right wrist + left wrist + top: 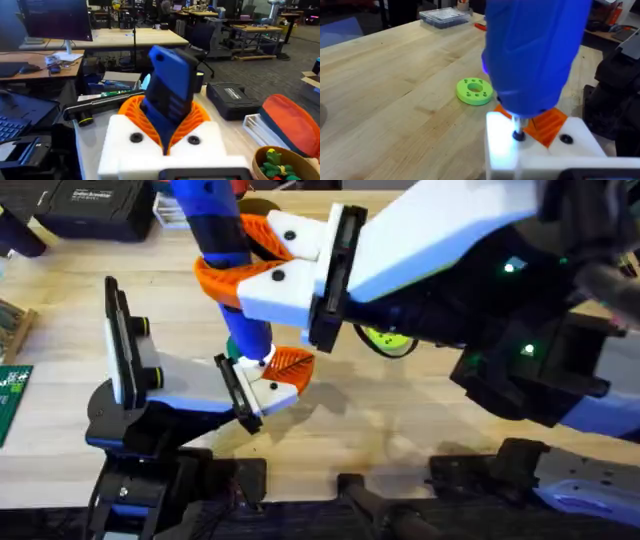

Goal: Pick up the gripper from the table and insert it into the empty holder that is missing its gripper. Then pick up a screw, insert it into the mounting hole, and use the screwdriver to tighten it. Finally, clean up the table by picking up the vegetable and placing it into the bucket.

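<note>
Overhead view: right gripper [262,262] clamps the blue screwdriver [222,240] upright — its tip [518,135] sits on the white finger block [502,145] w/ orange pad below. Left gripper: closed, by the screwdriver's tip.

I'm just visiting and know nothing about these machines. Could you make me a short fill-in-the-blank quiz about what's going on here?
1. The right tool is shut on the blue ____.
2. The round disc with holes lying on the table is coloured ____.
3. The table top is made of ____.

Missing words: screwdriver; green; wood.
</note>
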